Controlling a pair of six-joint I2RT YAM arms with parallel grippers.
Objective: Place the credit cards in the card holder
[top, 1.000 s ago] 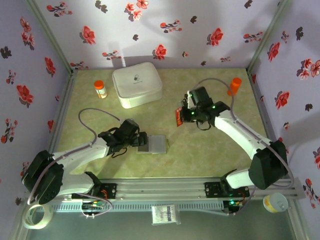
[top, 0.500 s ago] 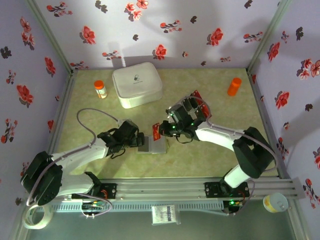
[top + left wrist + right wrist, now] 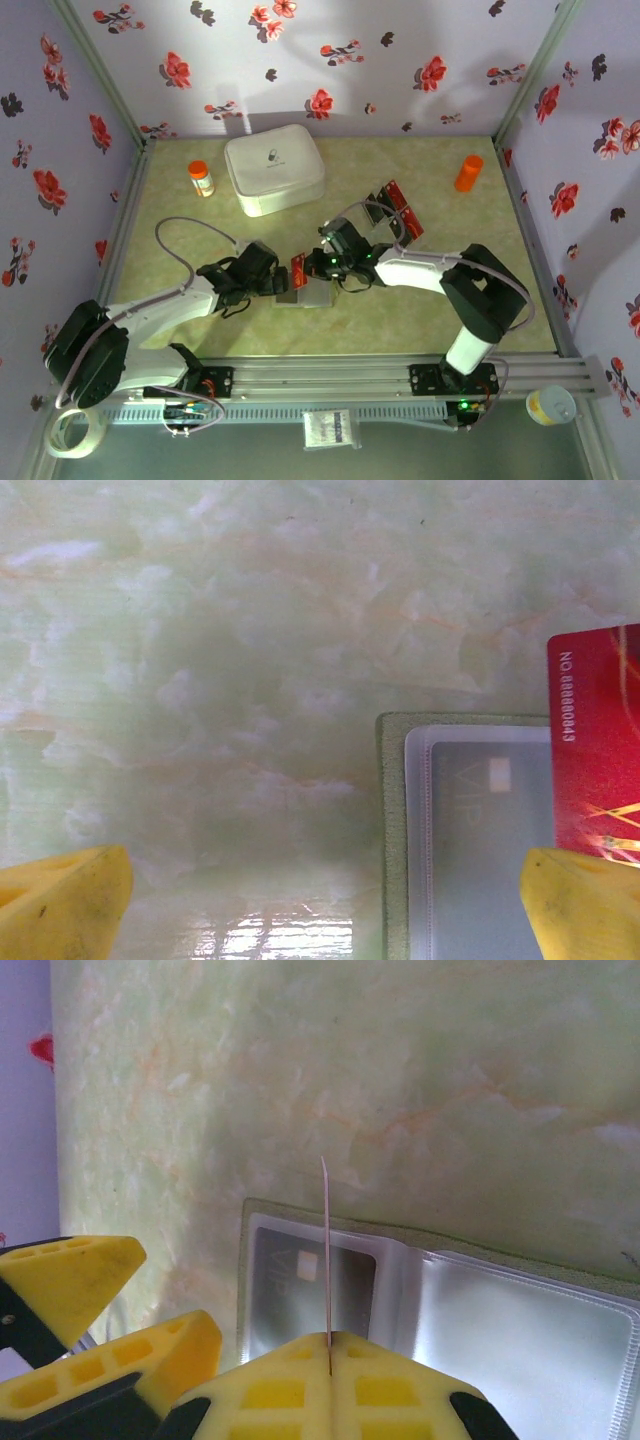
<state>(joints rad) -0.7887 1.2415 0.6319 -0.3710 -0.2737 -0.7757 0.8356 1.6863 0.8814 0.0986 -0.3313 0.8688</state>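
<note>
White arm links (image 3: 160, 308), black joints (image 3: 85, 355), looping grey cables (image 3: 163, 232), small green lights (image 3: 332, 263), yellow fingers (image 3: 280, 1390) with cut-outs

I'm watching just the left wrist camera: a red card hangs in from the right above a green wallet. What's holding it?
Observer: The right gripper, shut, pinches one end of the red card, holding it on edge over the card holder.
Visitor: Is the wallet bigger than my picture shows?
Observer: Yes. It lies open, with a second clear pocket beside the one you see.
Visitor: Any other cards about?
Observer: Several cards, red and black, lie farther back on the table, apart from the holder.
</note>
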